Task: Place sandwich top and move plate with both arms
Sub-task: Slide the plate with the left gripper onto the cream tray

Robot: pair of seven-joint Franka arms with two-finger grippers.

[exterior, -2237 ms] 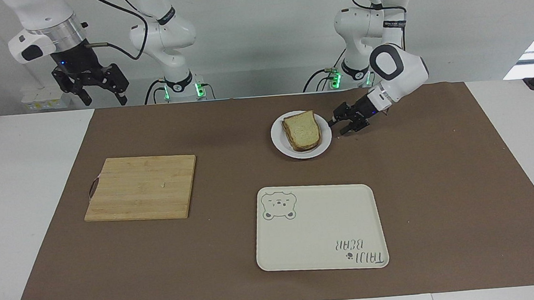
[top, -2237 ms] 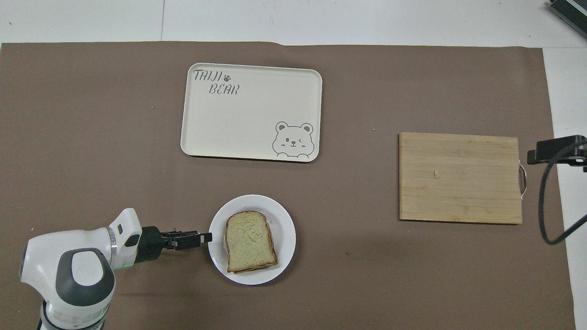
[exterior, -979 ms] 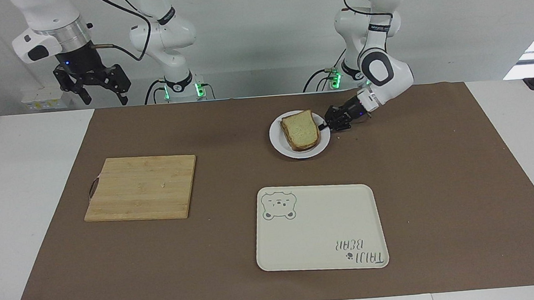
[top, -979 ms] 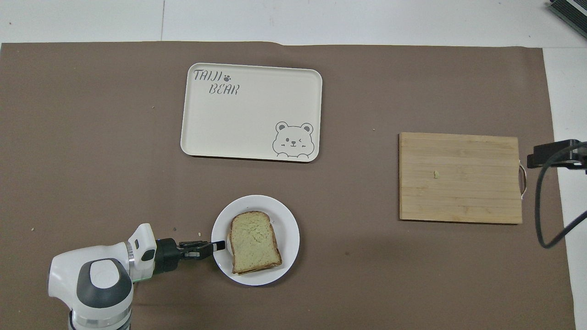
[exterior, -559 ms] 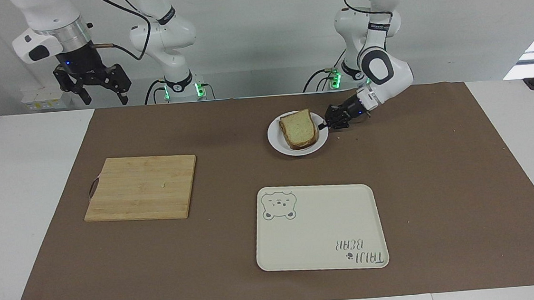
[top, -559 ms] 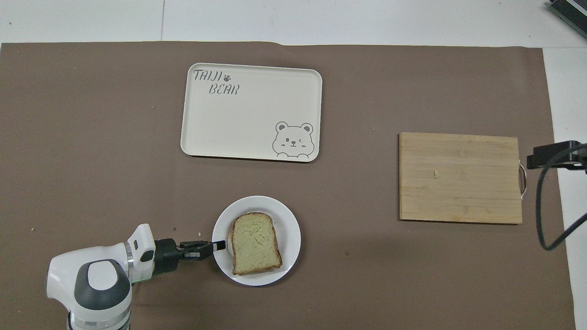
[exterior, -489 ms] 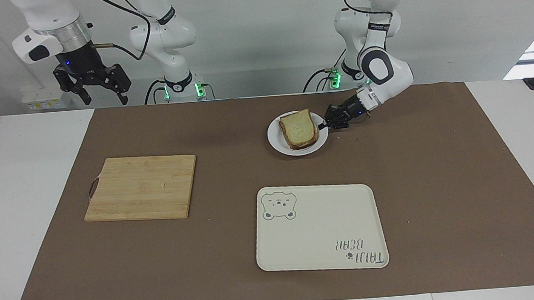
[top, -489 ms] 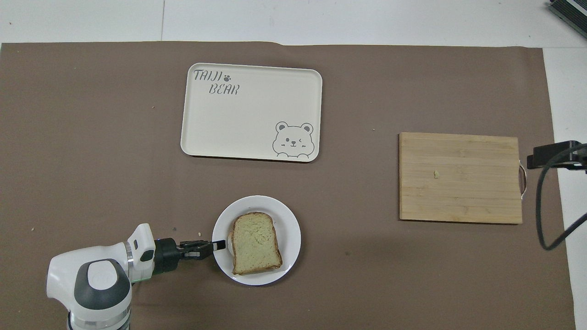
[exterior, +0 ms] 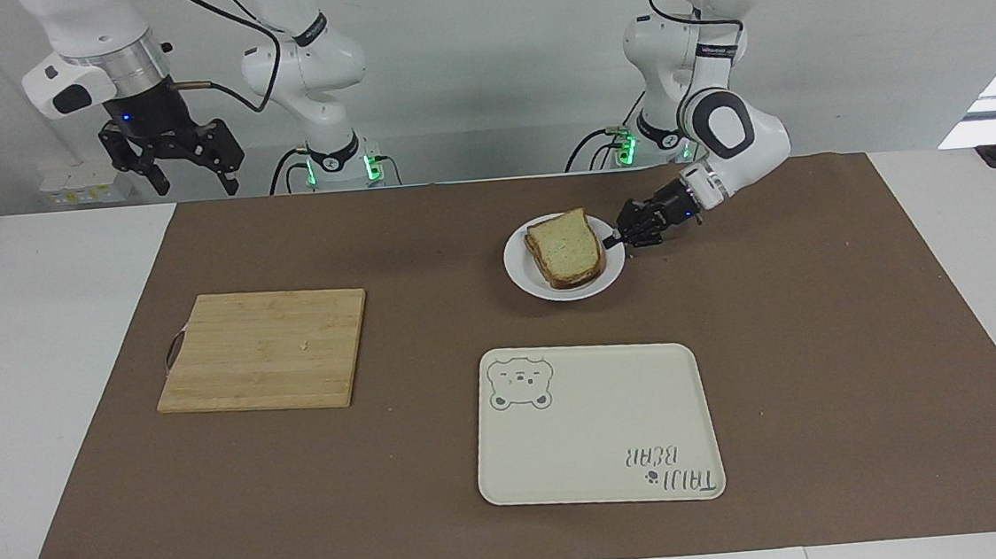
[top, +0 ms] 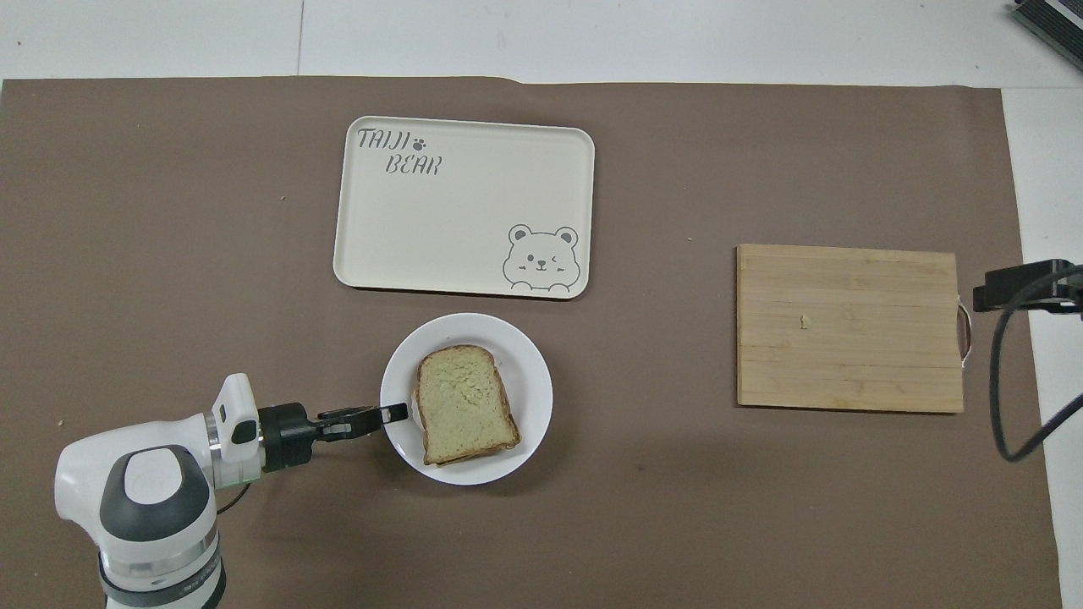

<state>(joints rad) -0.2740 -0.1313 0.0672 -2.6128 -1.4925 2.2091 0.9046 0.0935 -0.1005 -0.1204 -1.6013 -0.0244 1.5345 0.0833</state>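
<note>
Items in the order they appear across the facing view.

1. Right gripper (exterior: 196,186). Raised above the robots' edge of the bench, near the corner at the right arm's end. Fingers spread wide, holding nothing. The arm waits.

2. Cutting board (exterior: 263,349). Bamboo, lying flat on the brown mat (exterior: 822,334) toward the right arm's end of the bench. Nothing on it but a crumb.

3. Plate (exterior: 522,264). Small, round and white, mid-bench and nearer the robots' edge than the tray. Whether it is lifted clear of the mat cannot be told.

4. Sandwich top (exterior: 567,249). A plain slice seated on the stacked sandwich on the plate, roughly square to the layers beneath. Judged placed, so that step is done.

5. Tray (exterior: 596,423). Cream with a bear drawing, lying toward the edge of the bench away from the robots. Nothing on it.

6. Left gripper (exterior: 612,240). Low and nearly level at the plate's rim, on the side toward the left arm's end. Fingers pinched narrow on the rim.

Step in hand, as judged: moving the plate. The next move likely calls for a level carry so the stack does not slide. The one-sided rim pinch looks liable to tip, so the right gripper may be needed to steady the plate.
</note>
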